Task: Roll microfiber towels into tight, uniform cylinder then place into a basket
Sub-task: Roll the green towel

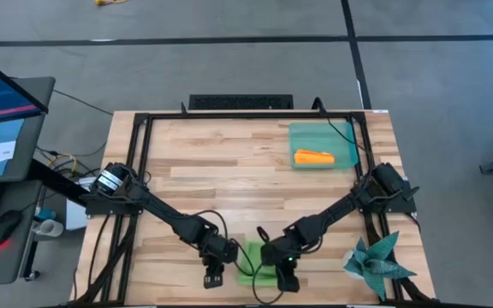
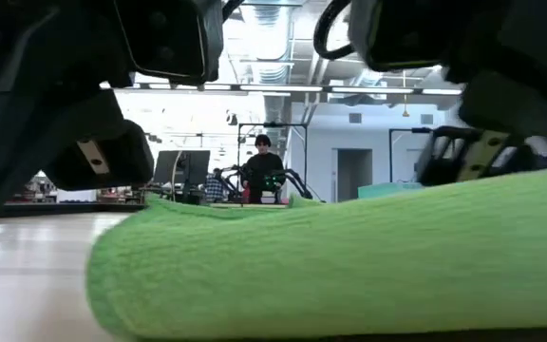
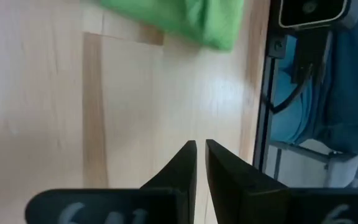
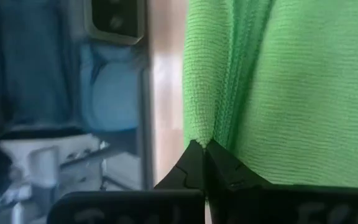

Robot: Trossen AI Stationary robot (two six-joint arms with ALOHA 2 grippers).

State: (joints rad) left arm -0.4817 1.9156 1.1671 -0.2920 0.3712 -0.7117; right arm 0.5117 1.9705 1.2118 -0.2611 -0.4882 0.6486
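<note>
Green microfiber, the lime towel [image 1: 255, 263], lies at the near edge of the wooden table [image 1: 229, 171], bunched between the 2 arms and not yet a tidy cylinder as far as the high view shows. In the low view it fills the foreground as a thick rounded fold, which suggests the roll is partly formed.

The right gripper [image 4: 204, 149] sits on the towel's right side, its fingers pressed together on a pinch of the green cloth at a fold line. The left gripper [image 3: 201, 149] is just left of the towel, over bare wood; its fingers are almost together with only a thin slit between them, and they hold nothing. The towel's corner lies apart from its tips.

Off to the near right, a dark teal spiky plant [image 1: 379, 263] rests at the table corner, untouched.

At the far right, the basket [image 1: 323, 145] already holds the orange towel [image 1: 313, 157], rolled into a short log. So, judging from this, 1 of the 2 towels is finished; the green one remains to be rolled tight and carried to the basket.
</note>
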